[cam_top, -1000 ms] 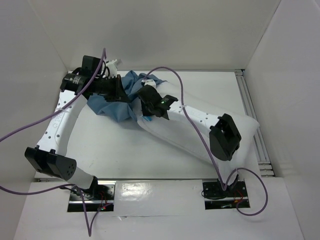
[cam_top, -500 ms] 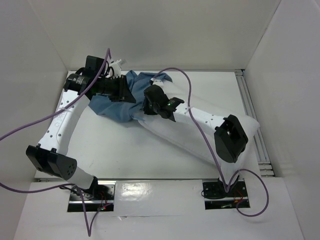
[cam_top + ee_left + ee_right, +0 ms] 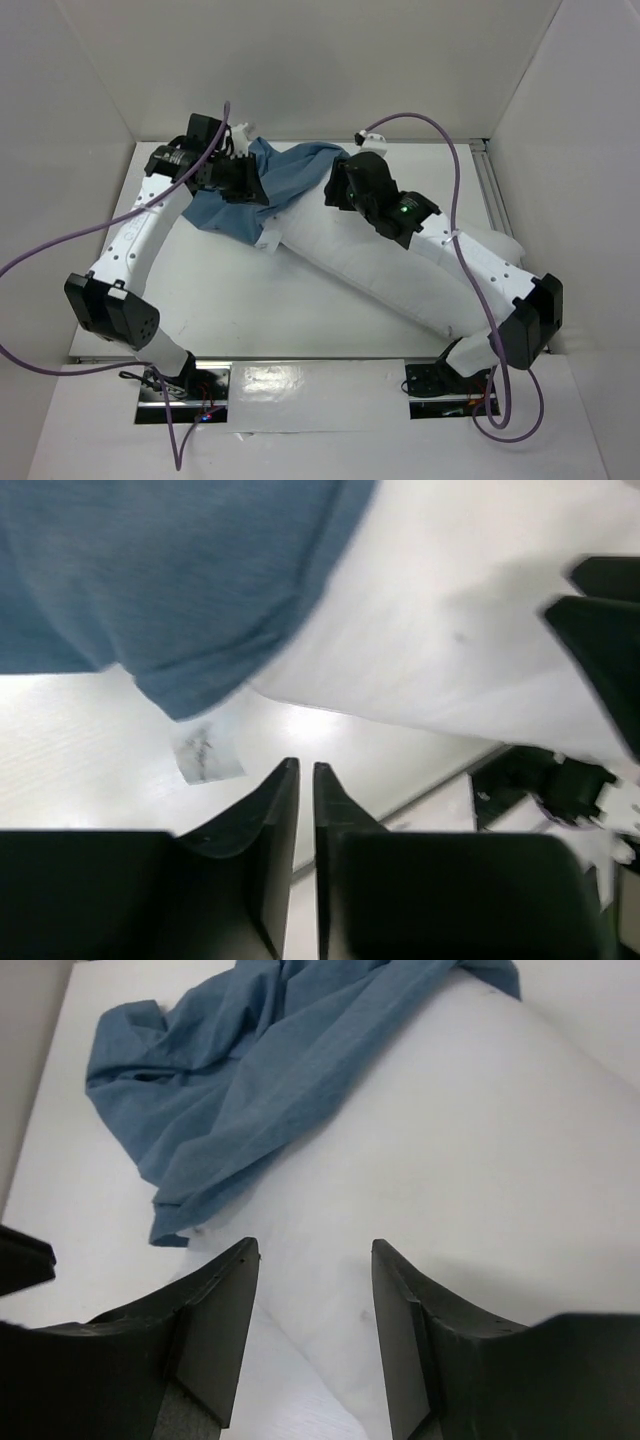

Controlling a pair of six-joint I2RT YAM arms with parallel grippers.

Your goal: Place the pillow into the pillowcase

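The pillow point(image 3: 400, 270) lies slantwise across the table, its far-left end under the pillowcase point(image 3: 290, 170), a wrinkled blue cloth. In the right wrist view the pillowcase point(image 3: 260, 1060) drapes over the pillow point(image 3: 480, 1160). My right gripper point(image 3: 315, 1247) hovers open over the bare pillow with nothing between its fingers; from above, the right gripper point(image 3: 338, 190) sits at the cloth's right edge. My left gripper point(image 3: 250, 190) is at the cloth's left side. Its view shows the left gripper point(image 3: 305, 767) parted by a narrow gap, empty, below the pillowcase point(image 3: 170, 570) and pillow point(image 3: 450, 630).
White walls close in the table at the back and both sides. A metal rail point(image 3: 497, 200) runs along the right edge. Purple cables point(image 3: 60, 250) loop off both arms. A small white tag point(image 3: 205, 755) hangs at the cloth's hem.
Both grippers went from shut to parted and let go of the cloth. The right gripper moved back and right along the pillow, its elbow swinging to the near right. The left sank slightly.
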